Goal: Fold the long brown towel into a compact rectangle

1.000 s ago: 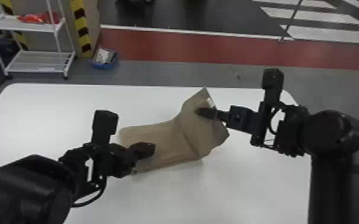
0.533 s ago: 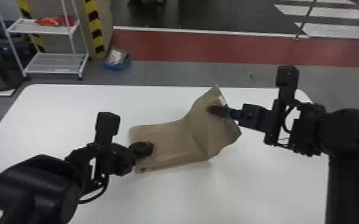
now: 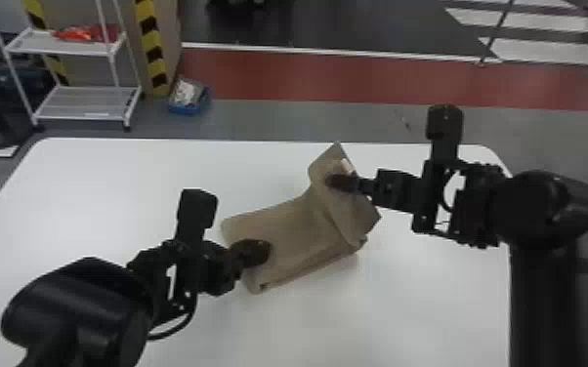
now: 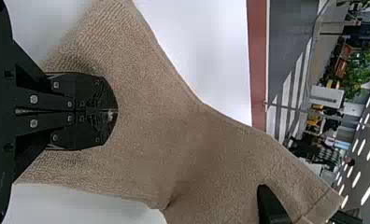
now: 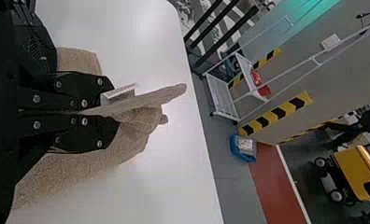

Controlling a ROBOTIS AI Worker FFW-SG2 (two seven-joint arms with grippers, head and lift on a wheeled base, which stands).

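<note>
The brown towel (image 3: 288,227) lies under my closed left gripper (image 3: 262,252), and my right gripper (image 3: 333,181) pinches its lifted end (image 3: 325,161). If I pull too hard, the towel might slide from under the left one and fold crooked

No readable text, labels, brands, numbers or signs anywhere.
</note>
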